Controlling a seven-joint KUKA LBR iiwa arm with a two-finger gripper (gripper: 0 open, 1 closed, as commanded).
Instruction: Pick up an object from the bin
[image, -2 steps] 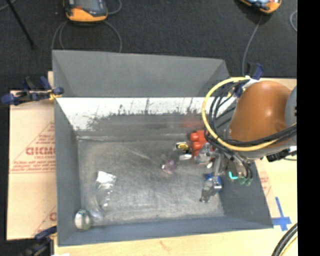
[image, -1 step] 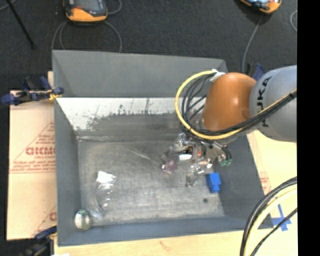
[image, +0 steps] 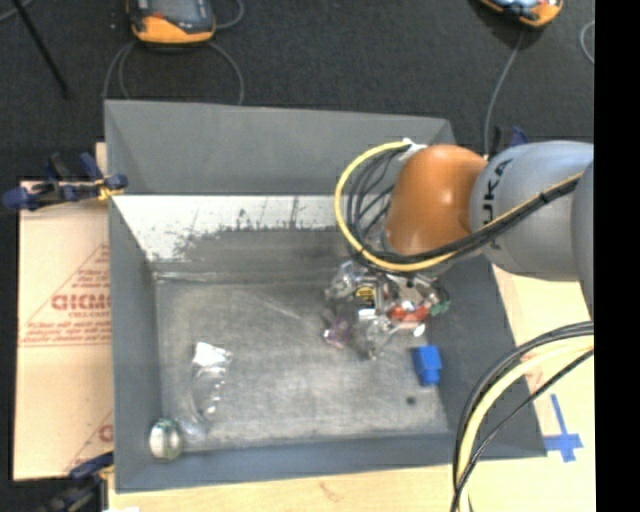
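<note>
My gripper is low over the bin floor, right of the middle, under the arm's orange cover. A small dark purplish thing lies right at its lower left tip; I cannot tell whether it is held or only touched. A small blue block rests on the floor just below and to the right of the gripper, apart from it.
A crumpled clear plastic piece with a white scrap lies at the lower left of the bin. A silvery ball sits in the lower left corner. The arm and its cables cover the bin's right side.
</note>
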